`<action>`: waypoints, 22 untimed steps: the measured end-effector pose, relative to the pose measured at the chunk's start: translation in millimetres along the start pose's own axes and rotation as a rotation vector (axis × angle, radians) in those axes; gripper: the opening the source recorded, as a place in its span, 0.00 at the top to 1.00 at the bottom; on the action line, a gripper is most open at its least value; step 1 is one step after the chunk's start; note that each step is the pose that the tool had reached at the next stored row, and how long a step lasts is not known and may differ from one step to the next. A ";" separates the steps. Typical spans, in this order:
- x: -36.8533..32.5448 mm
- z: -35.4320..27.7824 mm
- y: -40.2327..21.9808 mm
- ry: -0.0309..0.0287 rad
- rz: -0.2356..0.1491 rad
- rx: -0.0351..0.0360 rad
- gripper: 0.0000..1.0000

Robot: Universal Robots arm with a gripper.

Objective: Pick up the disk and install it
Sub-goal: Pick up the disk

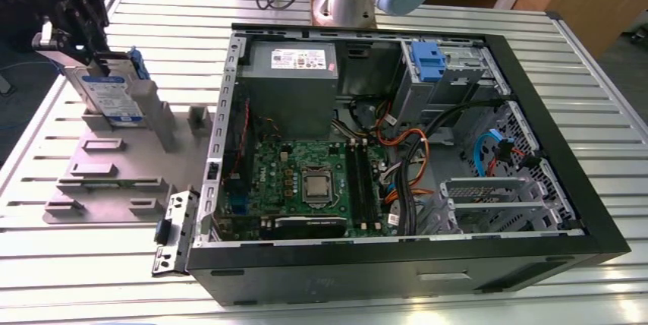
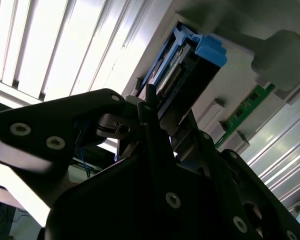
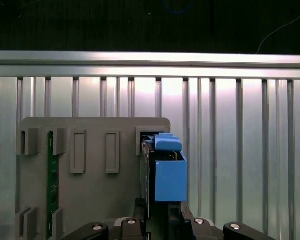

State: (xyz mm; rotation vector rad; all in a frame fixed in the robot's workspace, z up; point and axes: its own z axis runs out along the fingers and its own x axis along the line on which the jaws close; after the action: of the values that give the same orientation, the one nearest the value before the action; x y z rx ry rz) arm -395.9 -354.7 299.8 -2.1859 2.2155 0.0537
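Claw (image 3: 157, 205): single arm, set close over the disk (image 3: 169, 179); whether it is clamped on it or apart, cannot tell. Disk: directly ahead of the claw, standing on edge in a slot of the grey holder (image 3: 95, 200) (long axis apparently running straight away from the claw, down into the slot). Farther off: open case (image 1: 354, 272), well apart from the claw.

No wording can be read anywhere. In the exterior view the disk (image 1: 111, 105) carries a blue-and-white label (image 1: 103, 88) whose print is too fine to make out. The power supply (image 1: 288, 93) bears a white sticker (image 1: 300, 58) with dark lines of print, likewise illegible. Markings on the motherboard (image 1: 303, 162) cannot be read either.
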 end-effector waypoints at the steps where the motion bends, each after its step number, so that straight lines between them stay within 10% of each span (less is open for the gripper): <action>1: -0.1 -0.6 0.0 0.0001 0.000 0.0000 0.65; 22: -0.5 -11.0 0.0 0.0017 0.000 -0.0002 0.65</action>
State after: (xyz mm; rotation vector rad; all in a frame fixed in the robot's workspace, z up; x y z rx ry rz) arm -395.9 -354.6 310.8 -2.1868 2.2165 0.0521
